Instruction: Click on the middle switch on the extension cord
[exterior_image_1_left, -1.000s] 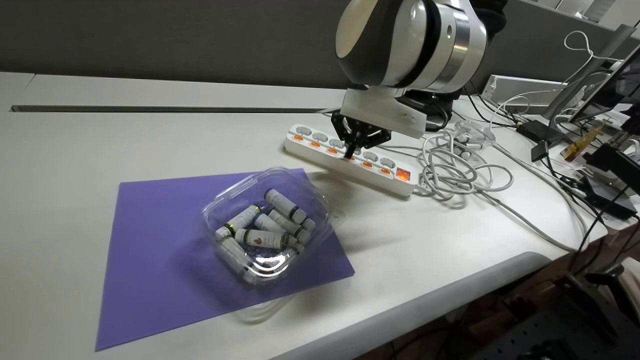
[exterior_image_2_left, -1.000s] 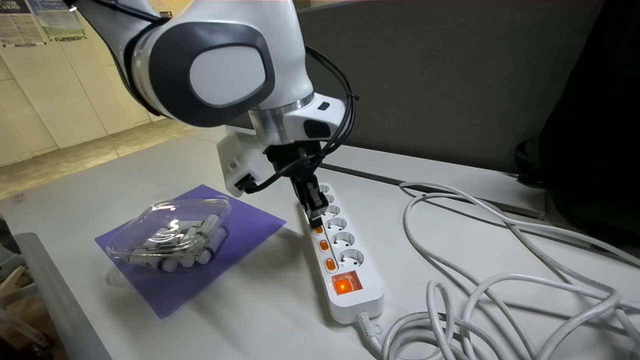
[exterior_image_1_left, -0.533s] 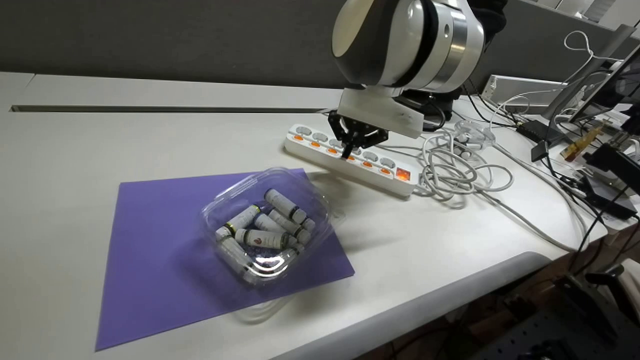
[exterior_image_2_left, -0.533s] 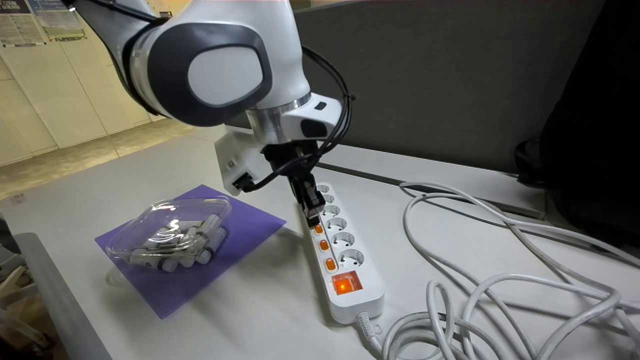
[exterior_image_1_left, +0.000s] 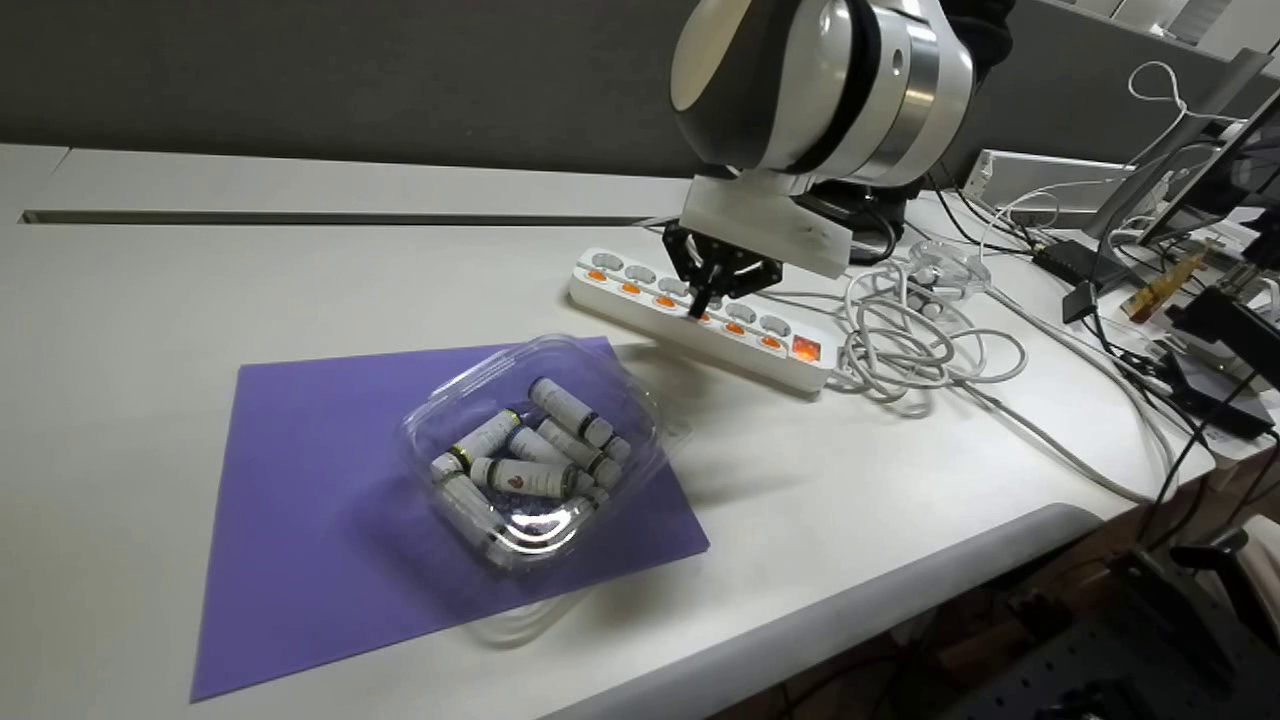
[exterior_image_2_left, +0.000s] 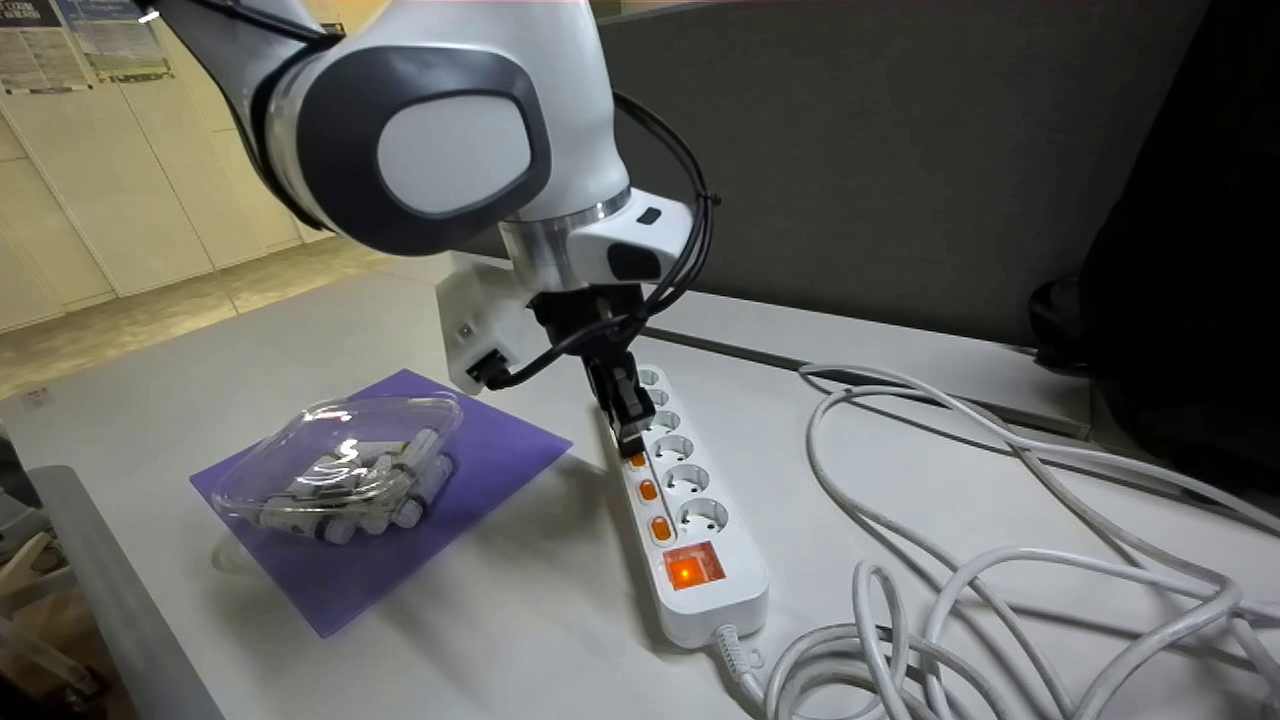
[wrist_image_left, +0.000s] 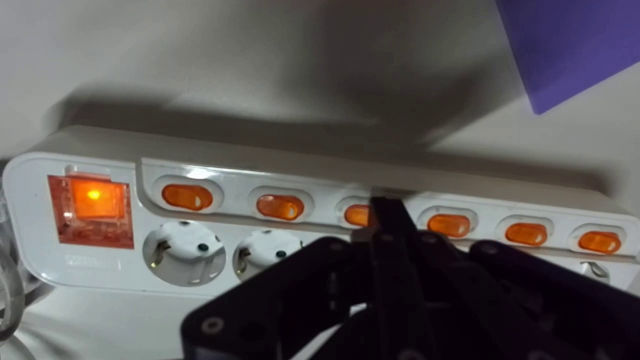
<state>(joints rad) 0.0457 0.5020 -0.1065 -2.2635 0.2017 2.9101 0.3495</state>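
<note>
A white extension cord (exterior_image_1_left: 650, 322) lies on the table in both exterior views (exterior_image_2_left: 715, 600). A row of orange switches runs along one edge of it, beside round sockets. The wide main switch (wrist_image_left: 97, 200) at its cable end glows. My gripper (wrist_image_left: 392, 207) is shut and empty, its fingertips together over the switch row. In the wrist view the tips partly cover the third orange switch (wrist_image_left: 356, 215) from the lit end. The fourth switch (wrist_image_left: 449, 225) shows just beside them. In the exterior views the gripper (exterior_image_1_left: 697, 310) points down at the row (exterior_image_2_left: 631, 448). Whether the tips touch cannot be told.
A purple sheet (exterior_image_1_left: 300, 500) lies near the extension cord, with a clear container (exterior_image_1_left: 430, 410) of small vials (exterior_image_1_left: 525, 478) on it. Coiled grey-white cable (exterior_image_1_left: 900, 350) lies past the lit end. A dark partition (exterior_image_1_left: 350, 90) stands behind the table.
The gripper shifted slightly away from the lit end by half a second ago. It is now back toward that end, about where it was one second ago. The extension cord has not moved.
</note>
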